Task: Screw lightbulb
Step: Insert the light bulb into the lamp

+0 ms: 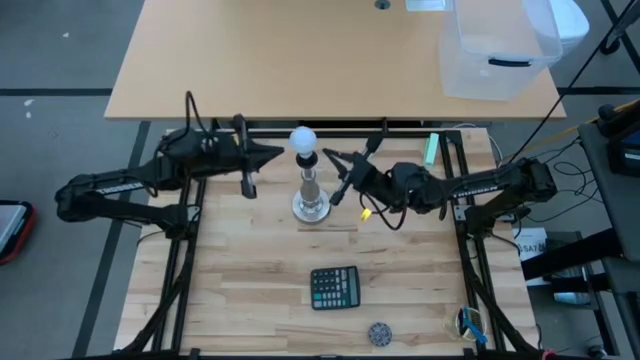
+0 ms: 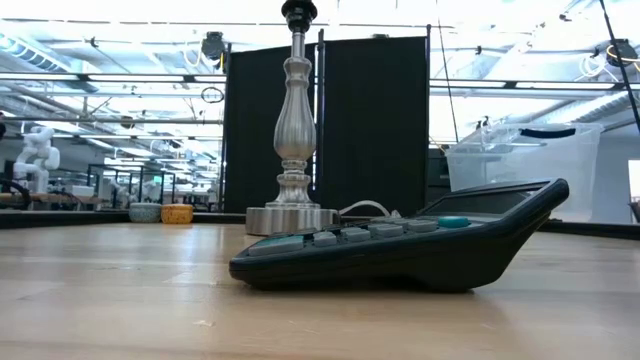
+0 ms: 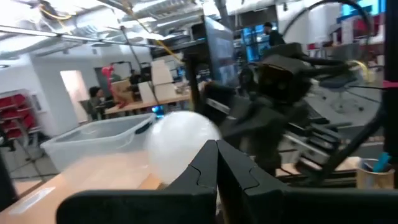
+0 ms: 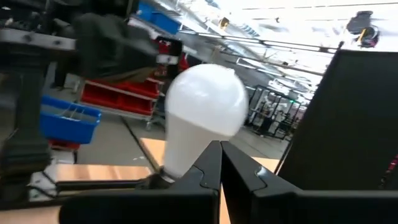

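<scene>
Though blurred, lightbulb (image 3: pixel 180 144) seemingly ungripped.

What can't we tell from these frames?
- Whether the lightbulb base is fully seated: low view cuts the stand off at the top edge.
- Bulb base threads: own fingers block the right wrist view.
- Small round object near the calculator: too small to identify.

Light wooden table (image 1: pixel 250 280), filling the lower middle of the frame. Carried a silver lamp stand (image 1: pixel 311 205) at centre. Held a dark calculator (image 1: pixel 334 288) and a small round object (image 1: pixel 379 333) lower down.
</scene>
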